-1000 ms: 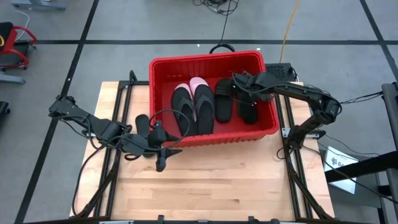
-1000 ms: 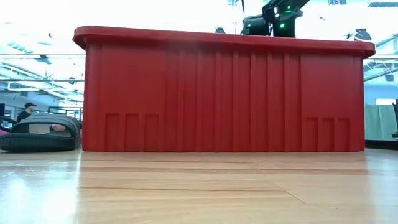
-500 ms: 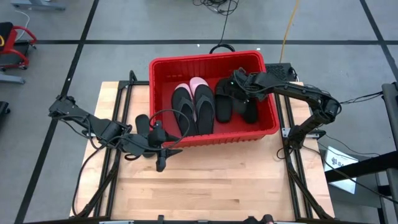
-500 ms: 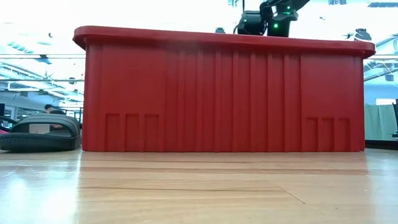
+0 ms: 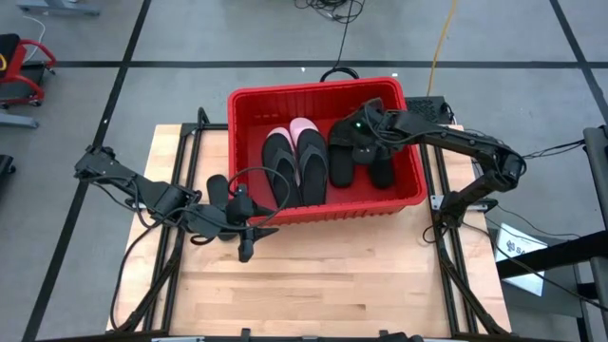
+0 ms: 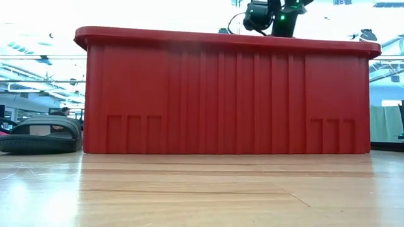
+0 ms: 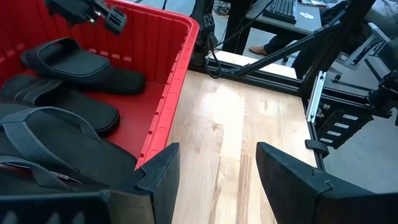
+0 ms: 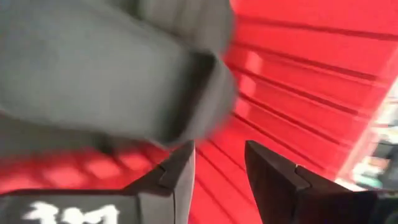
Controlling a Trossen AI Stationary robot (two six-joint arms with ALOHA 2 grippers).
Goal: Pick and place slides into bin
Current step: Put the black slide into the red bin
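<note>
Bin point(image 5: 249, 95) holds 4 slides point(image 5: 309, 157), two pink-heeled ones included. 1 black slide point(image 6: 41, 133) left on table beside bin. Right gripper point(image 5: 359, 128) over bin, fingers apart, empty. Left gripper point(image 7: 214, 180) near bin corner, fingers apart.

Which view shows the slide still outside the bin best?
The low view: the black slide lies in clear profile on the table left of the bin. The high view shows it partly hidden under the left gripper. The wrist views miss it.
</note>
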